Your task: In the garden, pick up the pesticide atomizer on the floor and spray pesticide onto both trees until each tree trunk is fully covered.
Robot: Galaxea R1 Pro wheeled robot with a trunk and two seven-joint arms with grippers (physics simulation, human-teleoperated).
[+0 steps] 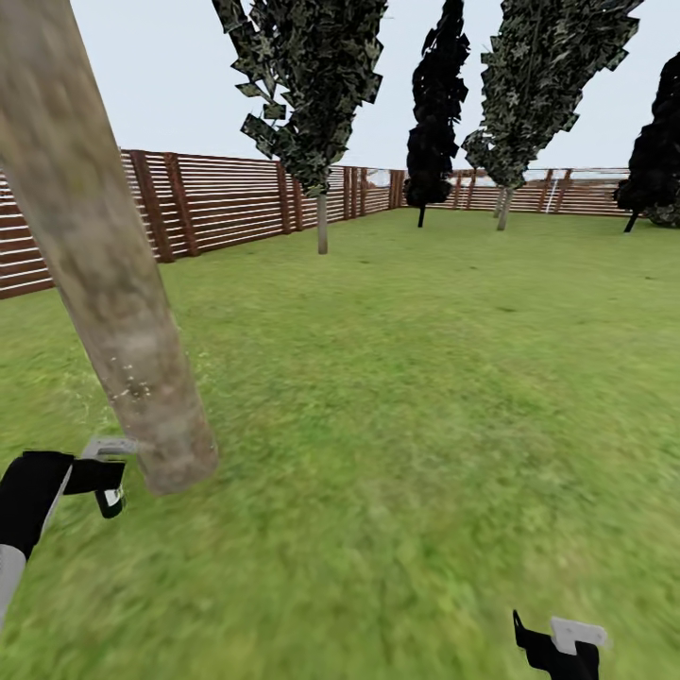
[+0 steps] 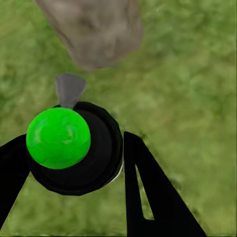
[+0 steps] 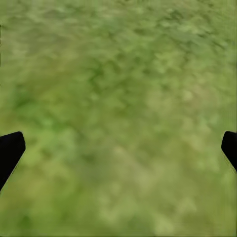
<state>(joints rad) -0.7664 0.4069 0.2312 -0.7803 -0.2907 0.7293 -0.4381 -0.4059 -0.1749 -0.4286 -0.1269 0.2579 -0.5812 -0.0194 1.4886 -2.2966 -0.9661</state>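
A thick grey-tan mottled tree trunk leans across the left of the head view, with fine pale specks low down. My left gripper sits right beside its base, shut on the pesticide atomizer. The atomizer is a black round body with a bright green cap, and its grey nozzle points at the trunk a short way off. Another tree with a thin grey trunk and dark ragged foliage stands far back by the fence. My right gripper hangs open over bare grass, fingers wide apart.
A brown slatted wooden fence encloses the lawn along the left and back. More trees and dark ones stand near the far fence. Open green grass spreads ahead and to the right.
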